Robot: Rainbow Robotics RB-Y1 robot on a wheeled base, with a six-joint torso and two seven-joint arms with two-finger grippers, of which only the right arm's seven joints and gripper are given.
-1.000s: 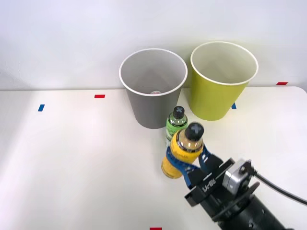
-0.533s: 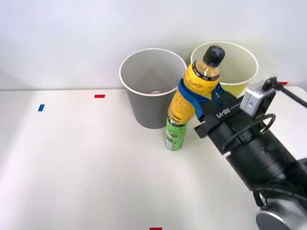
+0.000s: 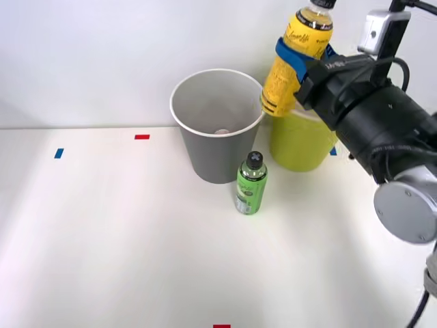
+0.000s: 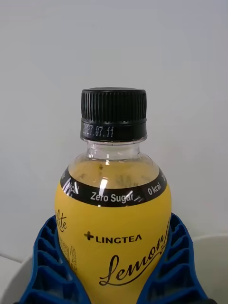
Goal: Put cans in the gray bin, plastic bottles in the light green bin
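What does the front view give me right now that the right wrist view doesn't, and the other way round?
Front view: the gray bin with a small item at its bottom, the green bottle standing on the table beside it, the light green bin partly behind the arm, and the tape marks. Right wrist view: the black ribbed cap, its printed date, and the "Zero Sugar" and "Lingtea" label text. Both: the right gripper shut on the yellow bottle, held high near the light green bin.

Plain white wall (image 3: pixel 102 48) at the back, nothing on it. White table (image 3: pixel 102 239) up front with little red tape marks (image 3: pixel 141 137) and blue tape marks (image 3: pixel 59 154) stuck on.
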